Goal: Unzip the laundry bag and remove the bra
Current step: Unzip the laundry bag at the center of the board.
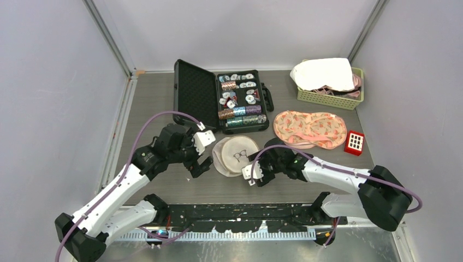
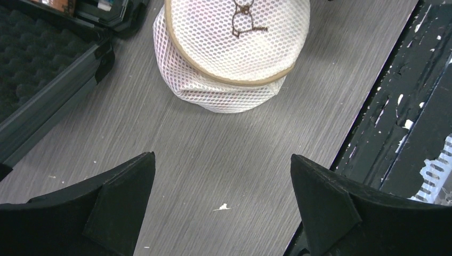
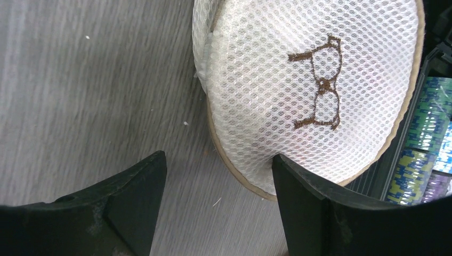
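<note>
Laundry bag (image 1: 236, 155) contents apparently hidden (zipper too).

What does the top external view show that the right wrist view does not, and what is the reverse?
Only top external: the left hand, the green basket, the pink patterned garment, the red block. Only right wrist: the mesh weave and tan trim of the laundry bag up close. Both: the laundry bag with its glasses embroidery, the open right hand near it, the chips in the black case.
</note>
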`<state>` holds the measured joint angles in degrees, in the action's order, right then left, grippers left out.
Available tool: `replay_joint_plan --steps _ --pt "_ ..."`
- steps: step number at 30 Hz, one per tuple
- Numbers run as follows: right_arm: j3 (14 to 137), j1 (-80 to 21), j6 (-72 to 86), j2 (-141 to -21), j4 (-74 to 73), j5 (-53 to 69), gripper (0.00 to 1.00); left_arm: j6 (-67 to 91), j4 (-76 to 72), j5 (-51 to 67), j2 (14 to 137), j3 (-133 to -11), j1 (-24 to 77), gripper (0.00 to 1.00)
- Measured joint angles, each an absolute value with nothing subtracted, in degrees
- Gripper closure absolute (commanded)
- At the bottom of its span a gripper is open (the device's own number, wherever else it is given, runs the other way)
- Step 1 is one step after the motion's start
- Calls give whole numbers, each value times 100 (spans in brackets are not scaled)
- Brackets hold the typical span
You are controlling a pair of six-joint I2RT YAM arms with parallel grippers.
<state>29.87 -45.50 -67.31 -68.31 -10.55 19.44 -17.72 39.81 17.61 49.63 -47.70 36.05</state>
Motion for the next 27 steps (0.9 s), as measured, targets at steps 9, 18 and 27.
replay_joint_plan --steps 9,18,27 --pt "3096 -4869 -6779 -6997 -733 1544 73 -1697 3889 1629 4947 -4512 3597 0" --pt "3935 -4869 -6139 -6628 -1387 1544 99 -2246 3793 1968 4947 -4466 3588 1" --pt "4427 -4869 -5371 -6357 -1813 1767 99 -3361 3527 2685 4952 -4466 3588 15"
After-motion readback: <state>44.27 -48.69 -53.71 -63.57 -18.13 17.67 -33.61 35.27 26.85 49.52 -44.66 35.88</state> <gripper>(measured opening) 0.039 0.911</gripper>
